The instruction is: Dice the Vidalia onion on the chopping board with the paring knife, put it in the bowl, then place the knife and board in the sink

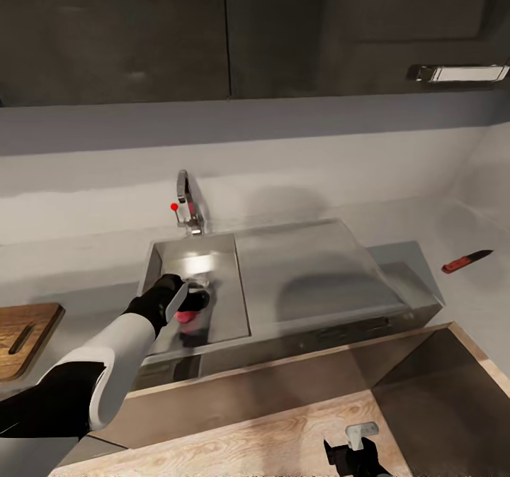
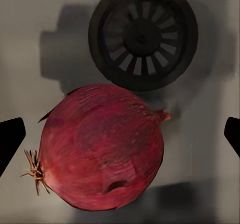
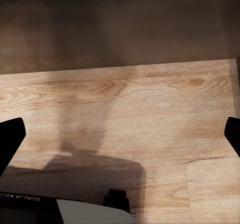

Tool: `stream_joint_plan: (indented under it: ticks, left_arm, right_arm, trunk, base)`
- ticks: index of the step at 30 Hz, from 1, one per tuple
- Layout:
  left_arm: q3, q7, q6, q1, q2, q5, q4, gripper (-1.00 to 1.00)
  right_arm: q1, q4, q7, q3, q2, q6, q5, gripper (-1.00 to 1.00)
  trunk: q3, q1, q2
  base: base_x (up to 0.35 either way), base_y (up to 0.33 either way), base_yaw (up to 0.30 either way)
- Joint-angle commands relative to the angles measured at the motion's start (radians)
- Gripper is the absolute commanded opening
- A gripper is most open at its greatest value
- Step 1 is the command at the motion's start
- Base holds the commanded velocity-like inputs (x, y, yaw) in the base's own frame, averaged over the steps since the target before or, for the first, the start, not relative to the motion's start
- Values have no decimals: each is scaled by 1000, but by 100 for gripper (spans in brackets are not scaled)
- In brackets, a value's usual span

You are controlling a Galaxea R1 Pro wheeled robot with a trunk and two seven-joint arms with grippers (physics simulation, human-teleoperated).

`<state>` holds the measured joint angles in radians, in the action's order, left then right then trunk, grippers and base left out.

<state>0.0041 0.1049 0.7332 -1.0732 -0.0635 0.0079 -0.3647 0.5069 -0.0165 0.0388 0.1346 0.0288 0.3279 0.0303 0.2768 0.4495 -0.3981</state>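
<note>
The Vidalia onion [image 2: 100, 146], a reddish-pink bulb with a root tuft, lies on the floor of the sink [image 1: 227, 250] beside the round drain [image 2: 143, 37]. My left gripper [image 2: 120, 136] hangs open just above it, with a dark fingertip [image 2: 10, 139] on either side and neither touching. In the head view the left gripper [image 1: 185, 300] is down in the basin over the onion [image 1: 185, 315]. The chopping board [image 1: 21, 335] rests on the countertop [image 1: 78, 257] at the far left. The paring knife [image 1: 467, 261] lies on the counter at the right. The bowl is out of view. My right gripper [image 1: 360, 449] is low and open.
The chrome tap [image 1: 188, 200] with its red dot rises behind the basin, and the flat drainboard [image 1: 319, 271] spreads to its right. Dark wall cabinets [image 1: 227, 30] hang above. The right gripper [image 3: 120, 139] looks onto a wood-grain surface [image 3: 150, 104] below the counter front.
</note>
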Motion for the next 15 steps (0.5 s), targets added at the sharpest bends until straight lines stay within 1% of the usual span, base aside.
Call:
stream_joint_plan:
  ticks: [1,7,9,10,15]
  left_arm:
    - [0,4,5,-1,0,1,1,100]
    - [0,4,-3,-1,1,1,4,100]
    - [0,5,-26,-1,1,1,10,100]
    - [1,5,-49,-1,2,1,26,100]
    - [1,6,-56,-1,2,1,31,100]
  right_arm:
    - [1,1,3,5,0,3,3,100]
    - [1,1,3,5,0,3,3,100]
    - [1,1,3,5,0,3,3,100]
    - [1,1,3,5,0,3,3,100]
    - [1,1,2,5,2,1,3,100]
  trunk:
    - [3,0,-2]
    - [12,0,-2]
    - [14,0,-2]
    - [14,0,-2]
    - [14,0,-2]
  base:
    - [0,0,0]
    - [0,0,0]
    - [0,0,0]
    - [0,0,0]
    - [0,0,0]
